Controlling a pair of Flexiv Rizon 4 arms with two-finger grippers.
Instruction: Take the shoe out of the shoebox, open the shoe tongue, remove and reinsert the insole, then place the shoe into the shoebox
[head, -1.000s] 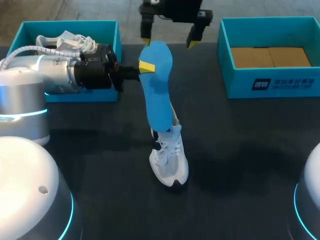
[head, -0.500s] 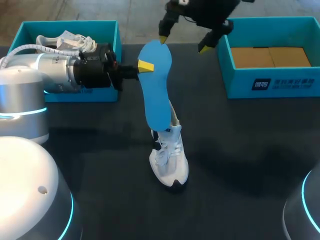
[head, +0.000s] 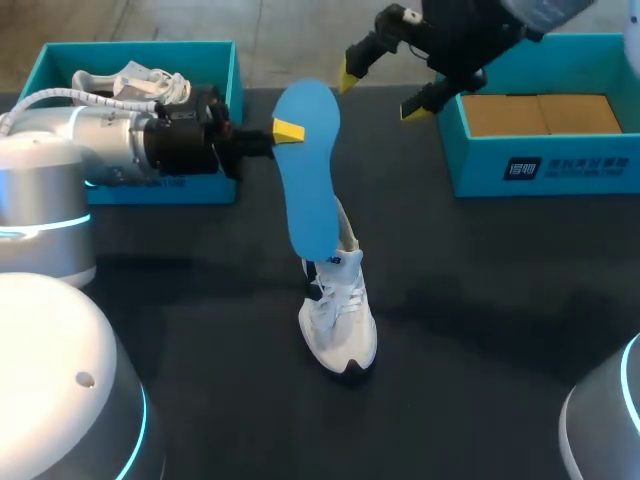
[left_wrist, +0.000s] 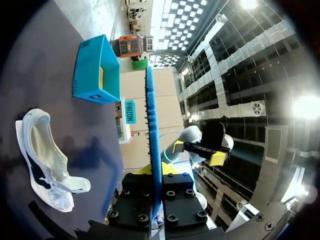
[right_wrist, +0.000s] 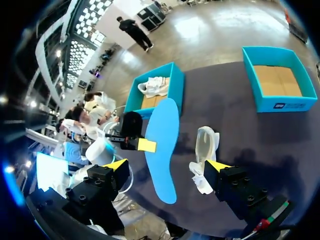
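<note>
Dark table (head: 480, 300): bare stretches on both sides of the shoe (head: 338, 318) and on its near side. Shoe near the middle, well in from every edge seen.

Teal left shoebox (head: 60, 55): beyond the shoe, toward the far left edge. Second white shoe (head: 130, 78) lying inside, laces on top.

Teal right shoebox (head: 545, 165): beyond the shoe, toward the far right side. Brown cardboard floor showing inside.

Blue insole (head: 305, 170): held on end, rising above the shoe's heel end in the head view. Contact with the shoe not clear.

White shoe proper: dark sole, standing on the sole, toe toward the near edge, mouth open upward (left_wrist: 42, 150).

At the left gripper (head: 285, 131): fingers pinched on the insole's upper part, one on each face, up and left of the shoe.

At the right gripper (head: 383, 90): fingers spread wide, high beyond the shoe, right of the insole's top and apart from it.
</note>
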